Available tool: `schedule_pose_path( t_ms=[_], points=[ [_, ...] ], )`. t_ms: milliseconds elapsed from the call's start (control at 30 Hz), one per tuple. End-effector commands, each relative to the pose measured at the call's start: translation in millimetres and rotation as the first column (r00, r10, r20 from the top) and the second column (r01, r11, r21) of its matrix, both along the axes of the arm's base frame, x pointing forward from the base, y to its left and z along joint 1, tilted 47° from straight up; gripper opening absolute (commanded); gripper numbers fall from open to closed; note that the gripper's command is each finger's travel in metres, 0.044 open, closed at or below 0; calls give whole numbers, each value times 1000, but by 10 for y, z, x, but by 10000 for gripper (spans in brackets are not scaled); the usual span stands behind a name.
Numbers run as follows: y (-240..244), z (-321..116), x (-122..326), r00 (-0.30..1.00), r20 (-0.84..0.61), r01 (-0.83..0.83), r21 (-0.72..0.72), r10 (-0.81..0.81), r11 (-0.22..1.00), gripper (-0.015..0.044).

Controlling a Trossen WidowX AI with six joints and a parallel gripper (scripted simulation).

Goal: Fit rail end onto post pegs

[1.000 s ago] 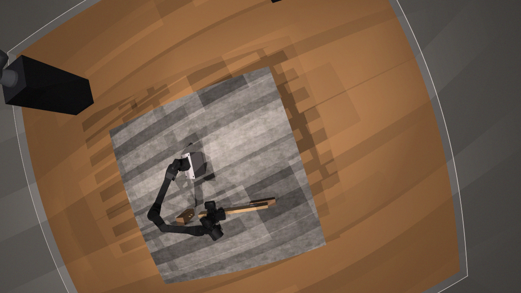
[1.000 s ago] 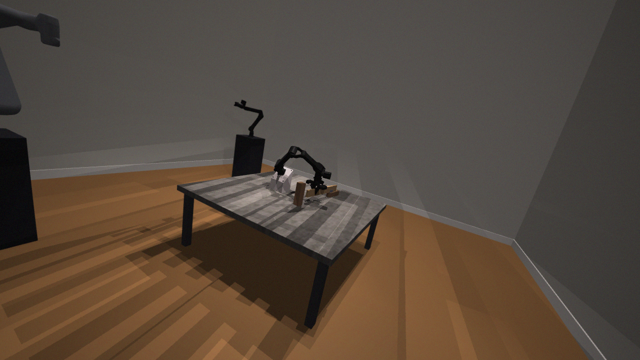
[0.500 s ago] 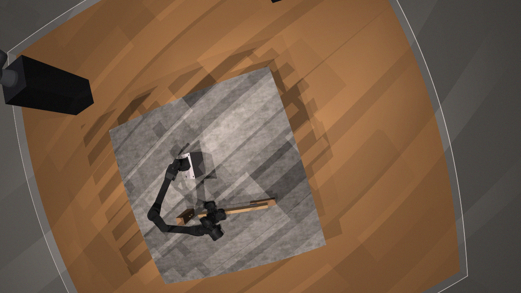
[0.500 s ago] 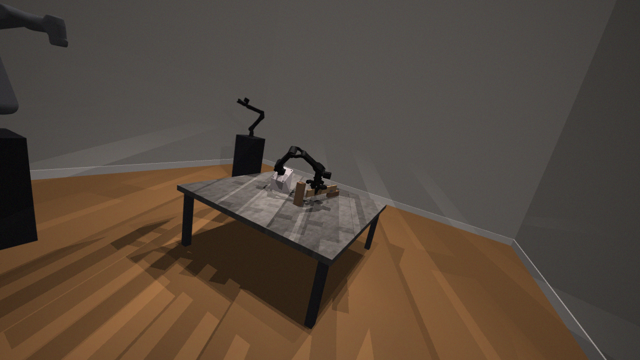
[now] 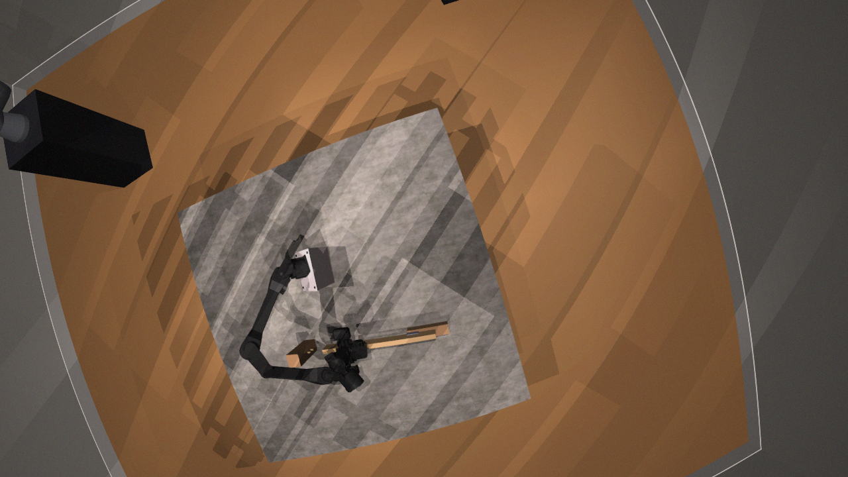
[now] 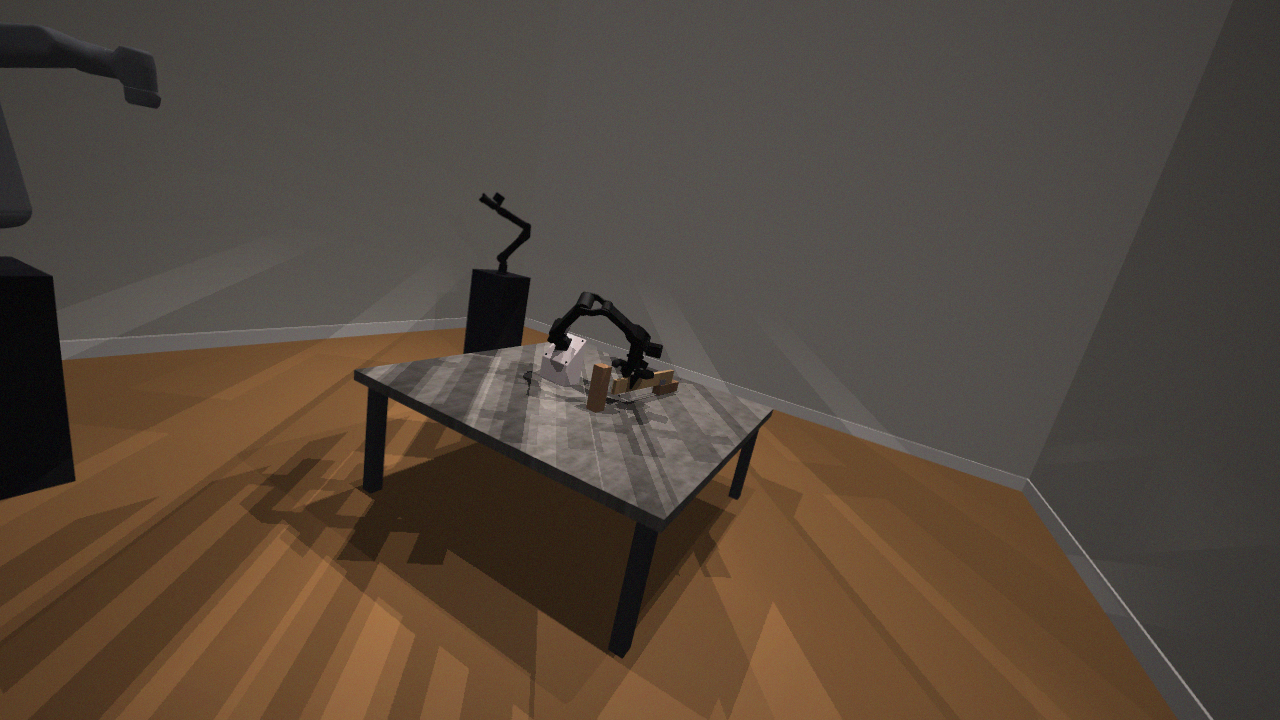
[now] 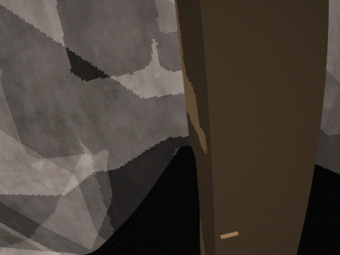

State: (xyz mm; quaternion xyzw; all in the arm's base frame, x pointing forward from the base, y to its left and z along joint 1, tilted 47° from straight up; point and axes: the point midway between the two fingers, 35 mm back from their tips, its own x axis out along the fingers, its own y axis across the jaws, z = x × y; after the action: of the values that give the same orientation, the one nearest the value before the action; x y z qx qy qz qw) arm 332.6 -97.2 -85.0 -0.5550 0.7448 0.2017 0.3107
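Observation:
My gripper [image 5: 346, 348] [image 6: 632, 385] [image 7: 217, 154] is shut on the long wooden rail [image 5: 403, 340] [image 6: 657, 380] [image 7: 265, 88], toward its near end. In the wrist view the black fingers flank the rail. In the exterior view the rail looks roughly level, its near end a little above the table. The short wooden post [image 5: 293, 360] [image 6: 598, 388] stands upright. Its pegs [image 5: 309, 350] point toward the rail's near end, across a small gap. The rail's far end is at the low footboard block [image 5: 442, 329] [image 6: 665, 388]; how it sits in the bracket is unclear. The rail's holes are hidden.
The arm's white and dark base mount [image 5: 311, 276] [image 6: 562, 364] stands on the grey table [image 5: 379, 177] [image 6: 501, 425], behind the post in the exterior view. The arm bends around past the post. Black pedestals [image 5: 89, 139] [image 6: 494, 311] stand off the table.

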Motion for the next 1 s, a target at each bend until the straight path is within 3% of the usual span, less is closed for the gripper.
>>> schedule_pose_path(
  t_ms=[0, 967],
  points=[
    [13, 20, 4, 1000, 1, -4, 4, 4, 1000, 0],
    [-58, 77, -12, 1000, 1, -4, 4, 4, 1000, 0]
  ],
)
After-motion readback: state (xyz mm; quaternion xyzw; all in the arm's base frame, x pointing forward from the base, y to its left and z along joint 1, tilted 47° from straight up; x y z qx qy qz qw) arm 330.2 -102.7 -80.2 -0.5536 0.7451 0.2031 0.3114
